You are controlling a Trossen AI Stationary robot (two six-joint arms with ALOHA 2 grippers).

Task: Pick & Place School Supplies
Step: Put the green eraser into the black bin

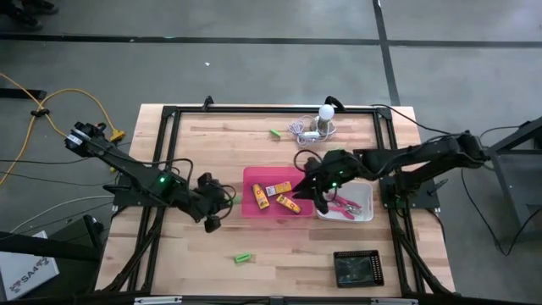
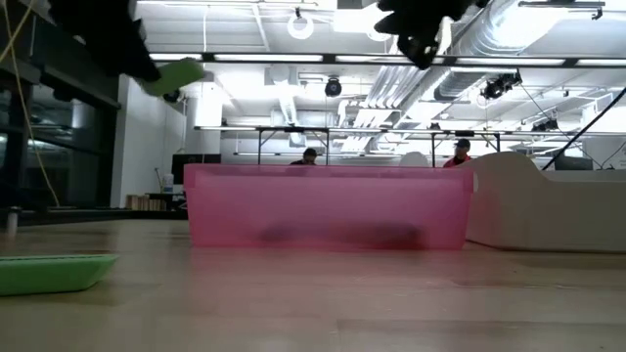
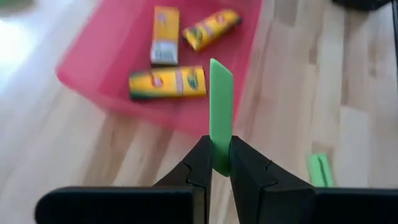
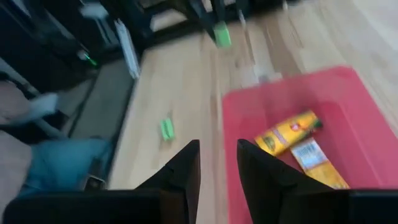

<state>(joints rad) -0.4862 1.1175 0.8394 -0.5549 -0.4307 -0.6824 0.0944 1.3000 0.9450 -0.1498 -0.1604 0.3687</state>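
My left gripper (image 3: pixel 219 149) hangs above the table left of the pink tray (image 1: pixel 254 180), shut on a bright-green stick (image 3: pixel 221 99); the low view shows that stick (image 2: pixel 176 73) high in the air. Three yellow-orange blocks (image 3: pixel 168 83) lie flat on the tray's floor. My right gripper (image 4: pixel 217 165) is open over the tray's right part (image 1: pixel 309 188), with nothing between its fingers. A second green stick (image 1: pixel 244 257) lies on the table near the front edge, a third (image 1: pixel 276 133) toward the far edge. Pink-handled scissors (image 1: pixel 343 206) lie in the white tray (image 1: pixel 366 193). My left gripper pinches one end of the green stick (image 3: pixel 219 163) between its two fingers. The fingers slant down from the table's left toward the pink tray. The stick runs on in line with the fingers, its free end (image 3: pixel 220 67) past their tips, and it is lifted clear of the table.
A black tray (image 1: pixel 357 267) sits at the front right. A white round bulb with a grey cord (image 1: pixel 320 123) lies at the far edge. A black frame (image 1: pixel 169 114) borders the wooden table. Bare wood lies between the pink tray and the front edge.
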